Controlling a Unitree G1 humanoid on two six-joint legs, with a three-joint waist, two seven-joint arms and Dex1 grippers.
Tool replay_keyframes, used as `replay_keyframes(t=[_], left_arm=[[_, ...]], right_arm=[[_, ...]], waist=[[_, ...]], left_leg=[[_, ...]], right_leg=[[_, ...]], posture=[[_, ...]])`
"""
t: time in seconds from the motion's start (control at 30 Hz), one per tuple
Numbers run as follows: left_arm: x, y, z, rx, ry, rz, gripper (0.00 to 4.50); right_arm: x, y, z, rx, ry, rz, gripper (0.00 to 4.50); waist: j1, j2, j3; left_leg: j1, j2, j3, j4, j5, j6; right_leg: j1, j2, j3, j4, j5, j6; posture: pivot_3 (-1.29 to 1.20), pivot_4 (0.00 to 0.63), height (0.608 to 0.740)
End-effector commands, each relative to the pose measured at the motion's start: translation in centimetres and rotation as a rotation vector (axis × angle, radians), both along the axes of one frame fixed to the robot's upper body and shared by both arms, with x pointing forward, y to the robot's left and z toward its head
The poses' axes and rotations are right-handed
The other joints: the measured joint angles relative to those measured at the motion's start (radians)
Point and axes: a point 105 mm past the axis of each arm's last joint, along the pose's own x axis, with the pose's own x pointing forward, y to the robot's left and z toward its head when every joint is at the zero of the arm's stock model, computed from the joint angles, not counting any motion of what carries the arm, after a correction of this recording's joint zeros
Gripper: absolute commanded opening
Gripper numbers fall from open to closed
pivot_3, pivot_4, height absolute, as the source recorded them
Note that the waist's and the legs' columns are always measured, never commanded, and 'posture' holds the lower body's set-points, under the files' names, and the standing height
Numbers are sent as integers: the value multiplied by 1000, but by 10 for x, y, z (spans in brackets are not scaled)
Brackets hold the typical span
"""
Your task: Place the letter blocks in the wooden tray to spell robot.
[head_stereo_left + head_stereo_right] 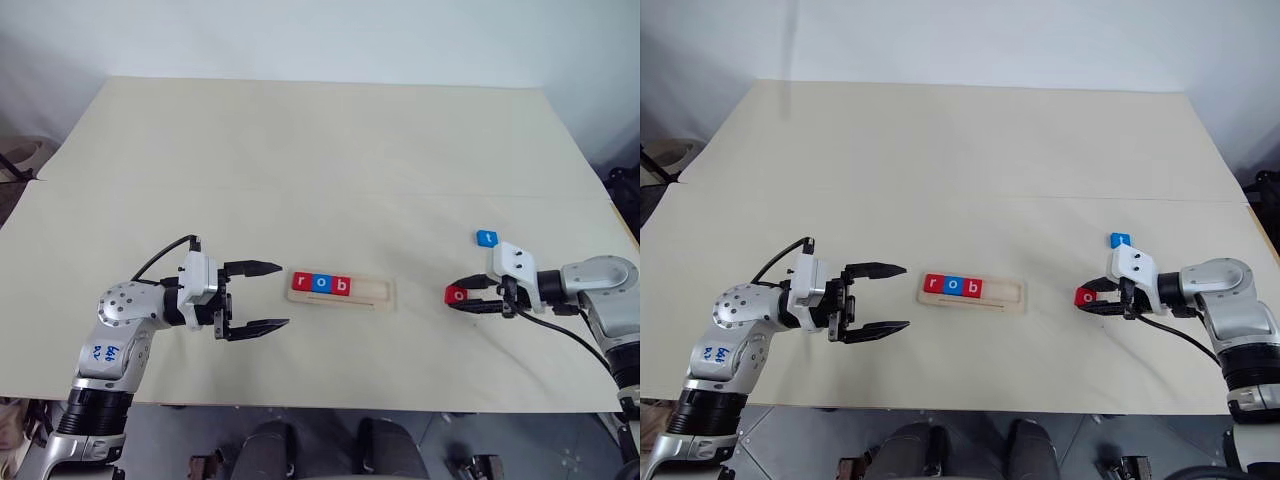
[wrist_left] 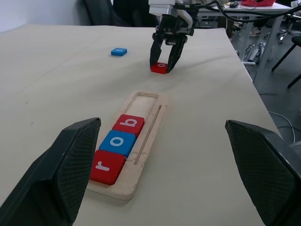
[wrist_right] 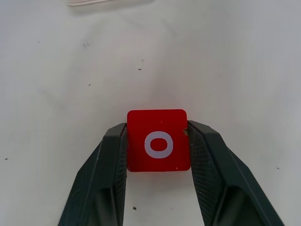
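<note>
The wooden tray point(image 1: 372, 291) lies at the table's middle front, with a red r point(image 1: 302, 282), a blue o point(image 1: 321, 283) and a red b point(image 1: 341, 285) side by side in its left part; its right part is bare. To the right, a red o block point(image 3: 158, 140) rests on the table, and my right gripper point(image 1: 461, 299) is shut on it, one finger against each side. A blue t block point(image 1: 487, 238) lies just behind that gripper. My left gripper point(image 1: 284, 294) hovers open just left of the tray, pointing at it, nothing between its fingers.
The pale table point(image 1: 320, 160) stretches wide behind the tray, with a seam running across its middle. Its front edge point(image 1: 320, 408) lies close below both grippers. Past the table's right edge stand desks and chairs point(image 2: 263, 19).
</note>
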Motion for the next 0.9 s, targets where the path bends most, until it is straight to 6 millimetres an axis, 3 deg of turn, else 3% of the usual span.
replay_keyframes(t=[0.03, 0.17, 0.47, 0.9], left_arm=[[0, 2, 6, -11, -37, 13, 4500], [3, 4, 4, -14, -35, 39, 4500], [4, 3, -2, -17, -25, 54, 4500], [2, 5, -4, -23, -28, 91, 4500]], right_arm=[[-2, 17, 10, 18, 5, 54, 1449], [2, 62, 33, 113, -20, 90, 1449], [9, 130, 38, 66, -35, 107, 1449], [11, 158, 32, 79, -16, 130, 1449]], waist=[[0, 0, 0], [-4, 0, 0], [2, 0, 0], [-3, 0, 0]], left_leg=[[0, 0, 0, 0, 0, 0], [0, 2, 0, 0, 0, 0], [-1, 1, -1, 0, 0, -1], [-1, -1, 0, 0, 0, -1]], right_leg=[[0, 0, 0, 0, 0, 0], [-1, 0, 0, 1, 0, 0], [-2, -1, 0, 1, 0, 0], [-3, -1, 0, 2, 0, 0]], posture=[[0, 150, 740], [0, 150, 740], [0, 150, 740], [0, 150, 740]])
